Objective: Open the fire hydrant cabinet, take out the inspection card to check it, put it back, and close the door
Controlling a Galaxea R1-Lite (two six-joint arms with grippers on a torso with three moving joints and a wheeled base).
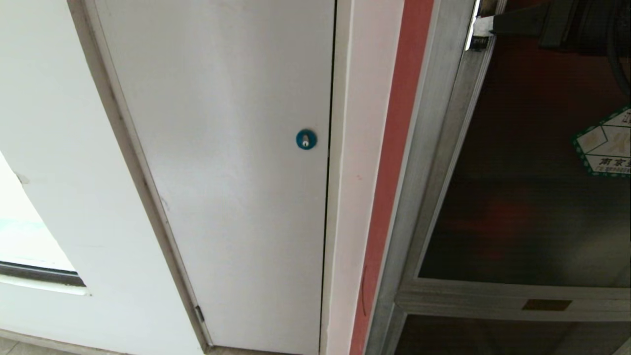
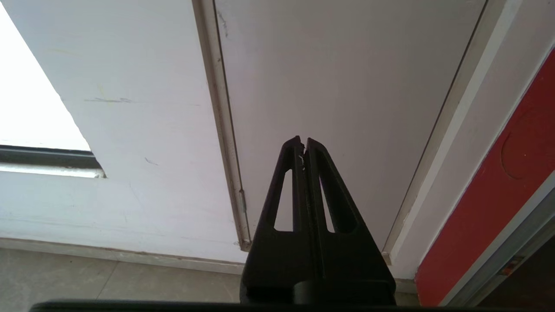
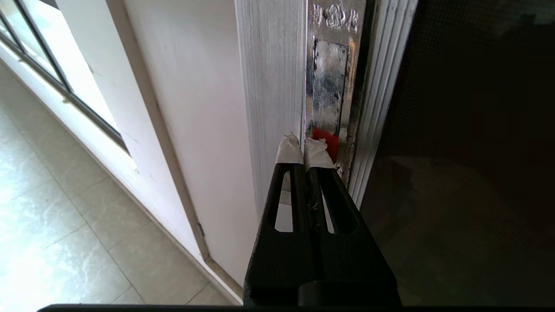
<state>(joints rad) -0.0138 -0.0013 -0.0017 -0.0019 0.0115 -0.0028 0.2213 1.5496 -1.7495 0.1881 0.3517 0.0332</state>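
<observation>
Right wrist view: right gripper [image 3: 303,149] pressed shut, empty, taped tips at the red latch tab [image 3: 326,142] of the door [image 3: 468,143]. Door not yet open; card unseen; everything left. Left gripper [image 2: 303,143] shut, idle.

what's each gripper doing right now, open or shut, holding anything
Left gripper: shut, empty, parked facing the white door.
Right gripper: shut, holding nothing, taped tips at the red latch tab on the door edge.
</observation>
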